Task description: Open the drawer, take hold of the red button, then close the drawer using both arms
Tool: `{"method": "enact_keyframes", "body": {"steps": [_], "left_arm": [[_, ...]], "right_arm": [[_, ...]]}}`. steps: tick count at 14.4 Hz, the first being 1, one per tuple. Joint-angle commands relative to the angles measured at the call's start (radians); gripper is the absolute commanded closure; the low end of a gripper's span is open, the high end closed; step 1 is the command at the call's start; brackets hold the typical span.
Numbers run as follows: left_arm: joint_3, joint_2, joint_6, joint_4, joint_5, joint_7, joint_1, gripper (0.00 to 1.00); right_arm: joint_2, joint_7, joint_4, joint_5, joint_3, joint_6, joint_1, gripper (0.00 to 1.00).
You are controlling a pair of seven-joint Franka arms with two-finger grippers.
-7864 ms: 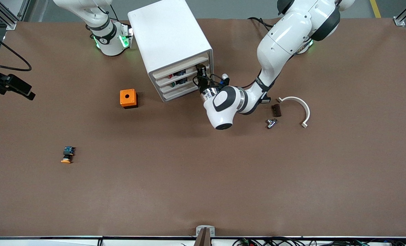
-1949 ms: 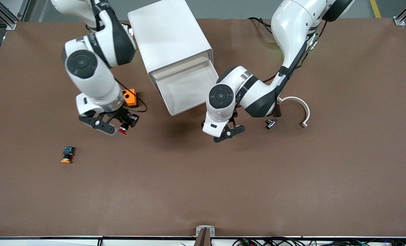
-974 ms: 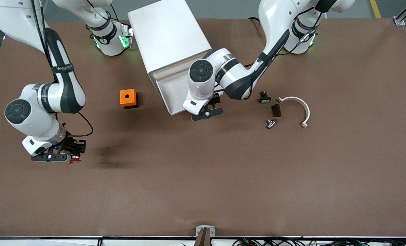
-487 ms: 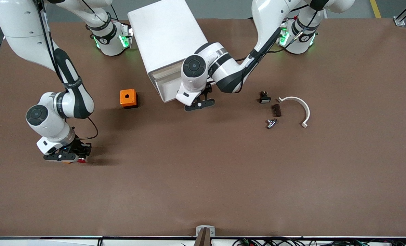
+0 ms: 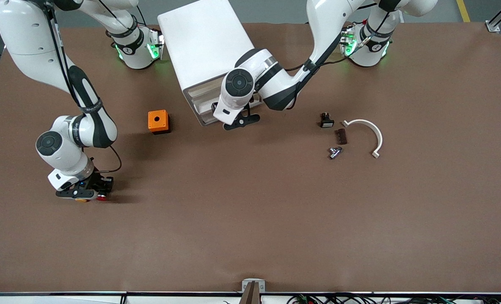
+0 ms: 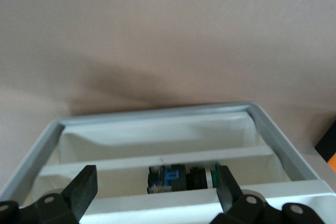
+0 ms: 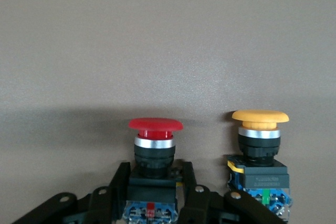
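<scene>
The white cabinet (image 5: 210,46) stands near the arms' bases. Its second drawer (image 5: 199,100) is pushed almost flush with the other drawers. My left gripper (image 5: 237,122) is open at the cabinet's front, its fingers (image 6: 84,190) wide apart either side of a white drawer front (image 6: 210,203). A green-ringed button (image 6: 181,178) lies in the drawer below. My right gripper (image 5: 81,194) is opening around the red button (image 5: 102,197), low over the table at the right arm's end. In the right wrist view the red cap (image 7: 156,124) stands beside the yellow-orange button (image 7: 261,145).
An orange cube box (image 5: 158,121) sits beside the cabinet. Toward the left arm's end lie a small black part (image 5: 326,121), a brown block (image 5: 340,136), a metal fitting (image 5: 335,152) and a white curved clamp (image 5: 368,133).
The left gripper pushed the drawer in toward the cabinet. The right gripper carried the red button from the drawer down beside the yellow-orange button.
</scene>
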Motion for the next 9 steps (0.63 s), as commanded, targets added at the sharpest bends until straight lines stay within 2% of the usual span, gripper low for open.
{"method": "enact_keyframes", "body": {"steps": [1, 5, 9], "left_arm": [[0.006, -0.011, 0.013, -0.028, -0.066, -0.009, -0.011, 0.00], [0.006, -0.008, 0.013, -0.039, -0.140, -0.006, -0.016, 0.00], [0.006, -0.005, 0.013, -0.045, -0.177, -0.007, -0.019, 0.00]], "right_arm": [[-0.015, -0.012, -0.010, 0.040, 0.021, 0.003, -0.017, 0.00], [-0.033, -0.018, -0.008, 0.051, 0.023, -0.008, -0.013, 0.00], [-0.145, -0.036, -0.003, 0.051, 0.023, -0.140, -0.011, 0.00]]}}
